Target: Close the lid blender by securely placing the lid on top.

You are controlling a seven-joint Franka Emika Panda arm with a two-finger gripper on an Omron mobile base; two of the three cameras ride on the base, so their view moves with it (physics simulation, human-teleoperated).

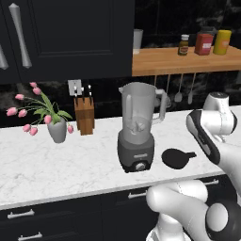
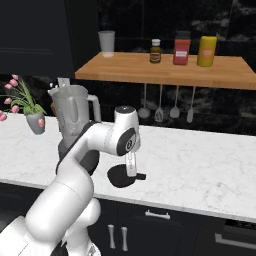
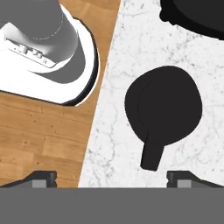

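Lid [image 3: 164,103] flat on bench [image 1: 56,164], just right of blender [image 1: 137,124], jar open. Gripper [image 3: 111,177] above lid, spread wide, holding nothing.

vase of pink tulips [image 1: 56,129] | knife block [image 1: 84,115] beside it | shelf [image 2: 165,70] (jars, cup)

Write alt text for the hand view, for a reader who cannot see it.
A flat round black lid with a short tab lies on the white marble counter, seen from directly above. The open gripper hangs above it, its two dark fingertips spread wide at the bottom edge.
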